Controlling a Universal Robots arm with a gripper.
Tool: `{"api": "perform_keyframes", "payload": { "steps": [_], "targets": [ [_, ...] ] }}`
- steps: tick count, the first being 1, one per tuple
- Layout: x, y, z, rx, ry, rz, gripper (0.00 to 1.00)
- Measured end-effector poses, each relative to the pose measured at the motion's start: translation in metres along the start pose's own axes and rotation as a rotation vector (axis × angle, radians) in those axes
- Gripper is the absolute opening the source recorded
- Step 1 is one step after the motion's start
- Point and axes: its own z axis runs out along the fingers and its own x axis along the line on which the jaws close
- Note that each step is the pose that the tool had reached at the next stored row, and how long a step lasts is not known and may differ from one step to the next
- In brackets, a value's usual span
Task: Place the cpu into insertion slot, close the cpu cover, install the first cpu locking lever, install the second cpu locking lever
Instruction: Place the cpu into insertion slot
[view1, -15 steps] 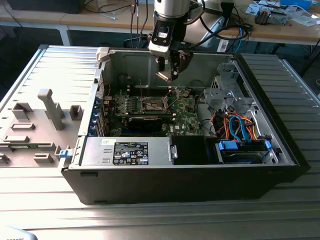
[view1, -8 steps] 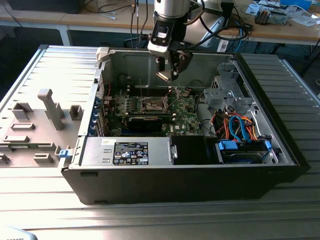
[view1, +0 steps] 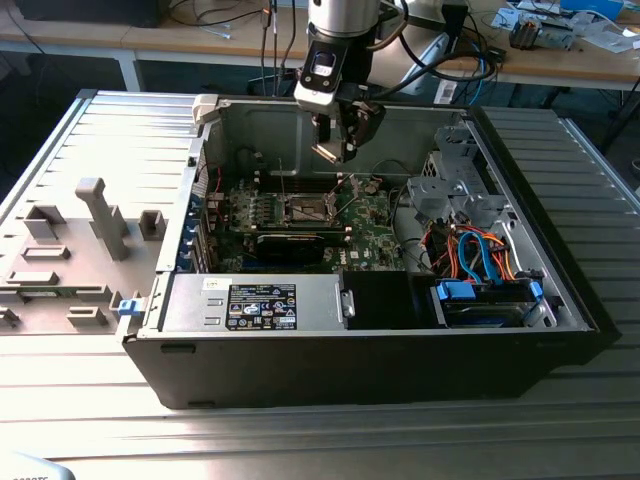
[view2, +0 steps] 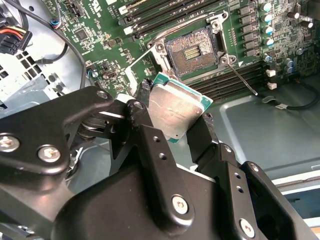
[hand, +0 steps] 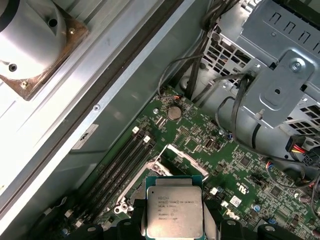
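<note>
**Gripper** (view1: 335, 148): hangs from the arm inside the open computer case (view1: 560, 300), at its far side. In both wrist views its two black fingers (view2: 142, 95) are closed on opposite edges of the cpu.

**Cpu** (view2: 172, 110): silvery lid on a green-edged carrier. It is held clear of the board, above the insertion slot and not seated in it. In the first wrist view the cpu (hand: 174, 212) shows several lines of dark print on the lid.

**Insertion slot** (view2: 192, 50): dark square recess in the green motherboard (view1: 372, 225), its contact field exposed.

**Cpu cover** (hand: 185, 155): thin silver frame, swung open at the slot's edge.

**Locking lever** (view2: 242, 78): thin metal rod, raised off the board beside the slot.

**Memory slots** (hand: 122, 160): long black rows just beside the slot.

**Coin cell** (hand: 173, 113): round, silver, on the board.

**Power supply** (view1: 262, 305): grey box at the case's near side, bearing a black label with white print and a small white sticker.

**Board sticker** (hand: 236, 201): small, white, with print too fine to make out.

**Drive cage** (hand: 280, 75): perforated grey metal, on the exterior view's right, with blue and orange cables (view1: 480, 250) near it.

**Grey moulded panel** (view1: 70, 250): lies on the slatted metal table (view1: 300, 430), on the exterior view's left of the case.
</note>
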Motion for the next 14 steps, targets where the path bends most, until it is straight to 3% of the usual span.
{"api": "perform_keyframes", "payload": {
  "steps": [14],
  "targets": [
    [0.0000, -0.0001, 0.0009, -0.0006, -0.0026, 0.029, 0.54]
  ]
}}
